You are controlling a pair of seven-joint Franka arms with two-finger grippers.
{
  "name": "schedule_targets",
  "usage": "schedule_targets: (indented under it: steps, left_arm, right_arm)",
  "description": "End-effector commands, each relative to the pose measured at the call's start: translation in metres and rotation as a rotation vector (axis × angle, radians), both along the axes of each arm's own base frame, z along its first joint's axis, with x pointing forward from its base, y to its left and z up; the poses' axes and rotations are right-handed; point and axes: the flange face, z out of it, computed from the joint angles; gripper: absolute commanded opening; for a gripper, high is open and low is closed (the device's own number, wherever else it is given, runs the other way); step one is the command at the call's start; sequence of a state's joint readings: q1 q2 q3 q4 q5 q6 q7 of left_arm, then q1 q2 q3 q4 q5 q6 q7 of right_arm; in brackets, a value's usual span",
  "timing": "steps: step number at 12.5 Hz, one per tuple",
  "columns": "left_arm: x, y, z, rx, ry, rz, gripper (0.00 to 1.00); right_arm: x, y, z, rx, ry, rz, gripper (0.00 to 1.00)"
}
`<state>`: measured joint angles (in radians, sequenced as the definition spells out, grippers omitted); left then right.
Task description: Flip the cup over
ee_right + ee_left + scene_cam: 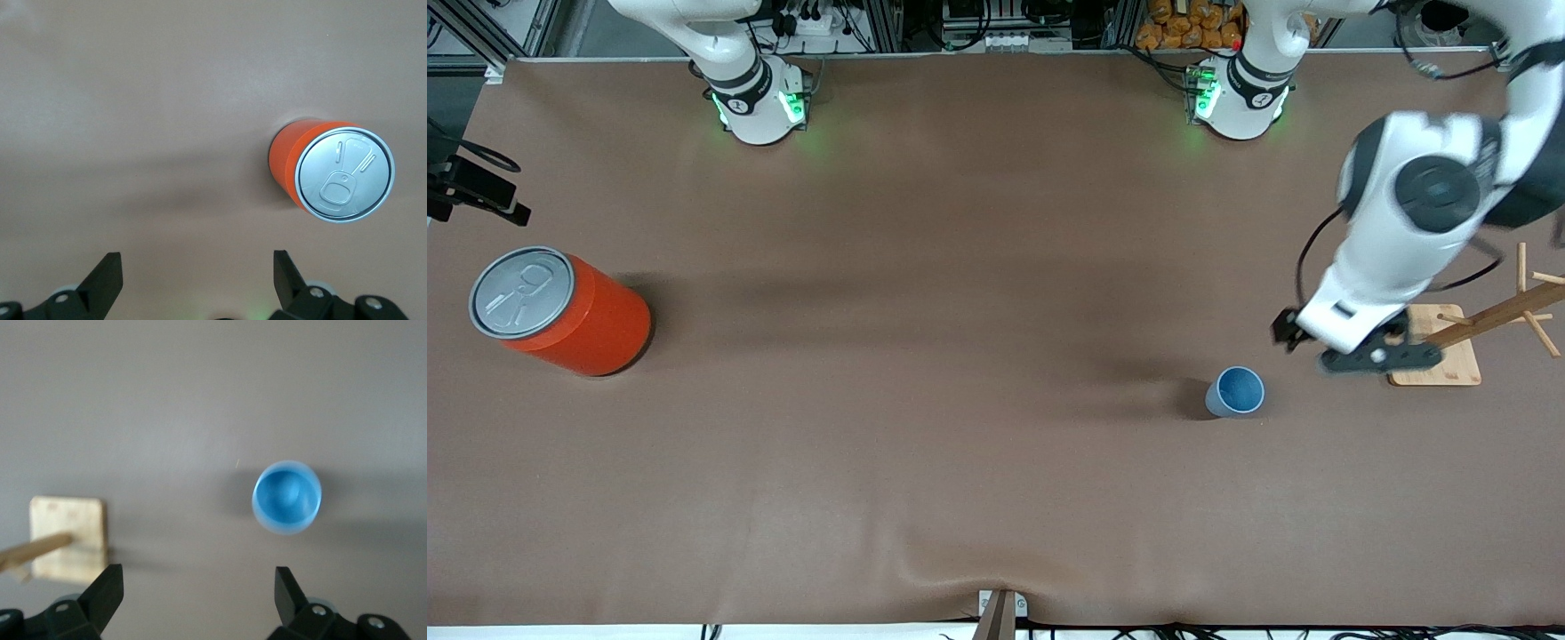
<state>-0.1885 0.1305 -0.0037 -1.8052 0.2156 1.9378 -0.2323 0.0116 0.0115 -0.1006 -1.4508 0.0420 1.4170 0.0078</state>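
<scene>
While cup (1236, 391) stands upright, left gripper (1352, 351) spread empty beside wooden rack (1449, 348), right gripper (197, 280) spread empty, can (560, 311) well apart.

I see white arm shells with black joint caps, green lights glowing on both bases, and black end effector fingers (107, 597) with silver screws.

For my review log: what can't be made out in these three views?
- Right gripper: partly out of the front view, so the whole of it can't be seen there.
- Left gripper: the arm covers most of it in the front view; only open fingertips show in the left wrist view.
- Cup: its base is unseen.
- Wooden rack: cut off by the front view's edge.
</scene>
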Motion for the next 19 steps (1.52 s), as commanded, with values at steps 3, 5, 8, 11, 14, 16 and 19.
schedule_targets:
  steps: [3, 5, 8, 11, 14, 16, 19]
  left_arm:
    - [-0.076, 0.048, 0.103, -0.073, 0.137, -0.079, 1.00]
    - [-0.084, 0.054, 0.161, -0.128, 0.191, -0.051, 1.00]
    - [-0.082, 0.046, 0.192, -0.184, 0.167, -0.058, 1.00]
    - [-0.058, 0.038, 0.174, -0.187, 0.213, -0.063, 1.00]
    - [-0.052, 0.032, 0.180, -0.185, 0.209, -0.069, 1.00]
    - [-0.051, 0.035, 0.180, -0.185, 0.194, 0.019, 1.00]
    - [-0.044, 0.037, 0.182, -0.177, 0.138, 0.025, 1.00]
  right_arm:
    - [0.003, -0.002, 0.001, 0.023, -0.005, 0.009, 1.00]
    - [0.002, -0.003, 0.001, 0.024, -0.001, 0.008, 1.00]
    - [0.002, -0.003, 0.001, 0.024, 0.002, 0.008, 1.00]
    - [0.001, -0.005, 0.001, 0.024, 0.004, 0.005, 1.00]
    - [0.001, -0.006, 0.002, 0.024, 0.001, 0.003, 1.00]
    - [0.000, -0.010, 0.001, 0.036, 0.002, -0.004, 1.00]
    - [0.000, -0.012, 0.001, 0.038, 0.003, -0.009, 1.00]
